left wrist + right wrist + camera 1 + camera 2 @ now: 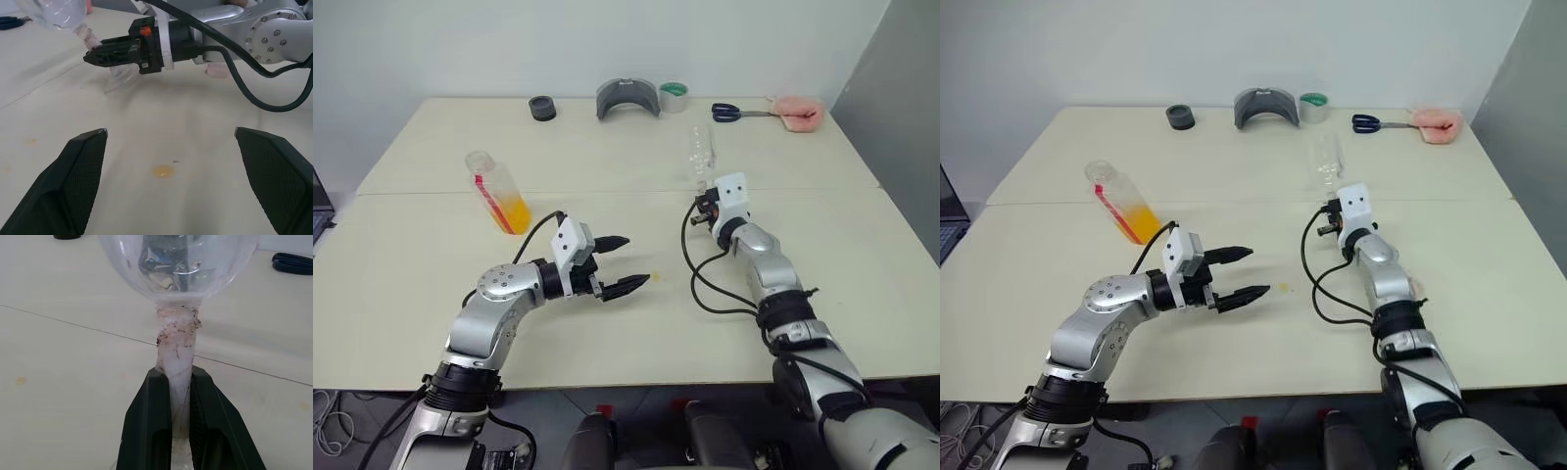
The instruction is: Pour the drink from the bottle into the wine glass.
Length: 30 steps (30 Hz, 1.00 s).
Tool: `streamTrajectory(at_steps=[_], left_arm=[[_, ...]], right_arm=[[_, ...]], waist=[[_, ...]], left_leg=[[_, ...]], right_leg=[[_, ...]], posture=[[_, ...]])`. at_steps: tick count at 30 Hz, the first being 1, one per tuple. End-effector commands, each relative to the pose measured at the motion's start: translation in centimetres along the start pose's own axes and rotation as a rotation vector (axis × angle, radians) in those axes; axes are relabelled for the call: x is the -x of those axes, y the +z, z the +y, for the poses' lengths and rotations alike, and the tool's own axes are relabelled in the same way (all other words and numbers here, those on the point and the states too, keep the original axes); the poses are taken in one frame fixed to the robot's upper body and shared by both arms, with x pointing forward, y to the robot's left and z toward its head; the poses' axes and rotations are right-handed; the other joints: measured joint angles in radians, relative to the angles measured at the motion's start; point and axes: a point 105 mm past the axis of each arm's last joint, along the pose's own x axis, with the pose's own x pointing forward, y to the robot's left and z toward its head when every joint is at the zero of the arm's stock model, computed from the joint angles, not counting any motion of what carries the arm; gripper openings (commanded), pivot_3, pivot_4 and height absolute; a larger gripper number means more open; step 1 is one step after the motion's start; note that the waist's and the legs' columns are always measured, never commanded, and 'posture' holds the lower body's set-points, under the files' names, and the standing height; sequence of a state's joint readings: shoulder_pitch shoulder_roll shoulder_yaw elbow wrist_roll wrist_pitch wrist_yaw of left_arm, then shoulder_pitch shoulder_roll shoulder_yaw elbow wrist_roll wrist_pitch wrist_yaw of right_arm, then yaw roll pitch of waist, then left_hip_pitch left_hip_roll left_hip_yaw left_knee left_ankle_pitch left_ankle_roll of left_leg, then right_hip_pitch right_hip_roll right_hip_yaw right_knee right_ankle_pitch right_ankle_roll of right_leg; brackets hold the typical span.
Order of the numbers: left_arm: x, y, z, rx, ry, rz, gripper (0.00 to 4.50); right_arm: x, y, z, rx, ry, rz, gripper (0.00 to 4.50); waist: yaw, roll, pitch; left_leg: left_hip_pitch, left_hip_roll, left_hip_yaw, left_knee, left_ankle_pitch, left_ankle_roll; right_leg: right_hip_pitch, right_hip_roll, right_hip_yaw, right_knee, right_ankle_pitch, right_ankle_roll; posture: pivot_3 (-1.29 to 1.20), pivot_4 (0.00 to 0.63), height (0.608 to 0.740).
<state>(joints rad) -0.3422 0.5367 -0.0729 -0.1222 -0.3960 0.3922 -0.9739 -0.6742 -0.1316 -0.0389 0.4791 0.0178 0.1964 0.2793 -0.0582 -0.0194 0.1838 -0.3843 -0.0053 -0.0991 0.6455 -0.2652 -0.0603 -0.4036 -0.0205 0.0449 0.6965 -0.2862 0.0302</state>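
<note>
The bottle is clear plastic with a red strip. It stands at the table's left with the orange drink in its lower part. My left gripper hovers open to the right of it, apart from it, with nothing between its fingers. The wine glass rises right of centre, and its bowl looks clear. My right gripper is shut on the glass's white-wrapped stem. The foot is hidden behind the gripper.
Along the far edge lie a black round piece, a grey curved object, a green tape roll, scissors and a pink thing. A small orange drop marks the table under my left gripper.
</note>
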Motion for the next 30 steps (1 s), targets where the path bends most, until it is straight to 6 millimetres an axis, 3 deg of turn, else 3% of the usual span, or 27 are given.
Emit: streamTrajectory(at_steps=[1, 15, 19, 24, 27, 30], left_arm=[[0.5, 0.7, -0.7, -0.016, -0.032, -0.017, 4.50], [0.9, 0.2, -0.3, -0.008, -0.021, 0.003, 4.50], [1.0, 0.3, -0.2, -0.011, -0.012, 0.001, 4.50], [1.5, 0.9, 1.0, -0.025, 0.079, -0.025, 4.50], [2.3, 1.8, 2.8, -0.040, 0.212, -0.061, 4.50], [3.2, 2.5, 4.4, -0.062, 0.333, -0.086, 4.50]], right_arm=[[2.2, -4.1, 0.5, -0.017, 0.013, 0.145, 0.14], [7.7, -8.4, 2.2, -0.048, 0.000, 0.266, 0.14], [6.8, -6.8, 2.8, -0.035, 0.022, 0.195, 0.14], [4.6, -3.0, 4.1, -0.048, 0.087, 0.009, 0.13], [2.6, -0.2, 6.2, -0.074, 0.177, -0.100, 0.13], [0.8, 0.7, 8.0, -0.062, 0.242, -0.132, 0.13]], waist=[[0.002, 0.000, -0.001], [0.007, -0.002, -0.012], [0.007, -0.002, -0.012], [-0.006, -0.002, -0.012], [-0.020, -0.002, -0.011], [-0.026, -0.002, -0.010]], left_leg=[[0.000, 0.000, 0.000, 0.000, 0.000, 0.000], [0.011, 0.000, -0.008, -0.003, 0.000, 0.000], [0.013, 0.000, -0.007, -0.004, 0.000, 0.000], [0.016, 0.002, -0.004, -0.006, 0.000, 0.000], [0.019, 0.004, -0.002, -0.008, 0.000, 0.001], [0.018, 0.006, -0.001, -0.009, 0.000, 0.001]], right_leg=[[0.000, 0.000, 0.000, 0.000, 0.000, 0.000], [0.018, 0.001, -0.006, -0.013, -0.001, 0.000], [0.020, 0.001, -0.005, -0.014, -0.001, 0.000], [0.021, 0.002, -0.003, -0.014, -0.001, 0.000], [0.021, 0.004, -0.001, -0.014, -0.001, 0.000], [0.019, 0.006, -0.001, -0.014, -0.001, 0.000]], posture=[[0.00, 0.150, 0.740], [0.00, 0.150, 0.740], [0.00, 0.150, 0.740], [0.00, 0.150, 0.740], [0.00, 0.150, 0.740], [0.00, 0.150, 0.740]])
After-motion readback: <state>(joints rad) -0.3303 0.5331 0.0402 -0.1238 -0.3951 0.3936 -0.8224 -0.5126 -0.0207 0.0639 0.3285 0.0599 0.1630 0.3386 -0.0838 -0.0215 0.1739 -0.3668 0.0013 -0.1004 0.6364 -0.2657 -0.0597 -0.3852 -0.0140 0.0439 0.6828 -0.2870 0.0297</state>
